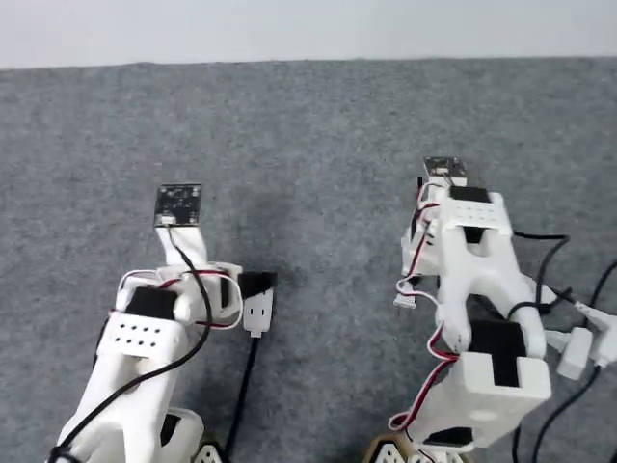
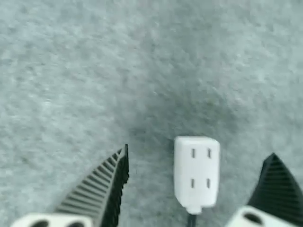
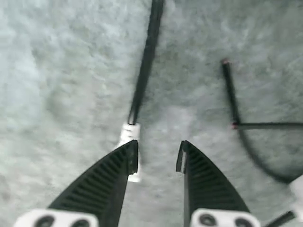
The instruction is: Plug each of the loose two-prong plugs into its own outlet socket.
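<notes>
– Socket block (image 2: 196, 172), where?
– Left wrist view: flat on grey carpet (image 2: 94, 71), between the left gripper's (image 2: 199, 153) wide-spread fingers, untouched.
– Right gripper (image 3: 158, 149)?
– Slightly parted, grasping nothing; a white plug (image 3: 129, 137) lies just beside one finger. High view adds loose plugs (image 1: 576, 352) beside that arm and a pale wall (image 1: 308, 29).

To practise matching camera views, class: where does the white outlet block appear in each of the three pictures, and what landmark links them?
High view: the outlet block lies on the grey carpet, right beside the left arm.
Left wrist view: the outlet block lies between the black fingers.
Right wrist view: a white cord end lies on the carpet here instead.
Shared landmark: the block's black cord.
</notes>
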Controlling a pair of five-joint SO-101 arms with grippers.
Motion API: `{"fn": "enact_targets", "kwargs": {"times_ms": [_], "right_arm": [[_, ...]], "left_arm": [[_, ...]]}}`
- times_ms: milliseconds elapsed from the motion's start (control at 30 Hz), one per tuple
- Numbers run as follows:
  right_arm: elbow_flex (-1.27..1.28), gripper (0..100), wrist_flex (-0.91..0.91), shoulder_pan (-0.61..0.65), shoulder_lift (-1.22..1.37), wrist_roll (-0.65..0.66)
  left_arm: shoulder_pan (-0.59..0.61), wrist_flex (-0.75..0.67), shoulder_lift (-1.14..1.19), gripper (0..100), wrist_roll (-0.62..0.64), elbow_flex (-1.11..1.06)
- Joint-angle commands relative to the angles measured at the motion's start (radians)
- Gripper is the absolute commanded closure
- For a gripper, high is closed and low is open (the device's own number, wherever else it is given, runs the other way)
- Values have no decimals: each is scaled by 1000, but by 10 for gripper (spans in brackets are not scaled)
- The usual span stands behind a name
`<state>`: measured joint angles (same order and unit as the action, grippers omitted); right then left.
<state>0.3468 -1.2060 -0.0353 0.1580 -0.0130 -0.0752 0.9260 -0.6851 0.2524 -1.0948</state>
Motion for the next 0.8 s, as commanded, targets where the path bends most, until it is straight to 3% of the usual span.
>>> {"fn": "enact_targets", "kwargs": {"times_ms": [0,133,467,767], "right_arm": [[5,869,33,79,-59,-117],[51,869,111,125,-58,-152],[64,871,148,51,-7,-150],[-60,987,61,31,114,-121]], "left_arm": [[41,-40,-34,596,-46,10],[41,-40,-32,596,-51,7],[41,-77,155,596,-51,68],[41,-81,227,622,-51,96]]}}
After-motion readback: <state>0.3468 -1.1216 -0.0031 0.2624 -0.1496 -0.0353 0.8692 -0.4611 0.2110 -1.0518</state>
